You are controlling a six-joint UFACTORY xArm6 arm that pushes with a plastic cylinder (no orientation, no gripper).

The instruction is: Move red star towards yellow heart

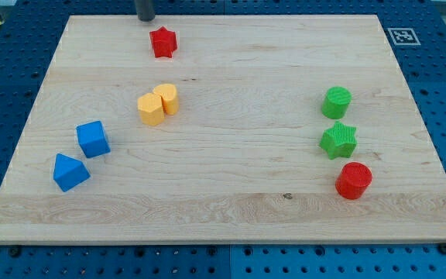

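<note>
My tip (pixel 145 18) sits at the view's top edge, on the far rim of the wooden board (pixel 231 209). It is a bare rod end: no jaws, nothing held, nothing touched. Only its lowest stub shows; the rest is cut off by the frame.

Red star (pixel 162 42): just below and slightly right of my tip, a small gap between them, near the board's top edge.

Yellow heart (pixel 168 98): well below the red star, toward the board's middle left. It touches a yellow hexagonal block (pixel 151 109) on its lower left.

2 blue blocks at the view's lower left: a blue cube (pixel 93 139) and, below it, a blue wedge-like block (pixel 70 172), close but apart.

View's right, a column of 3: green cylinder (pixel 336 102), green star (pixel 338 140), red cylinder (pixel 353 180).
</note>
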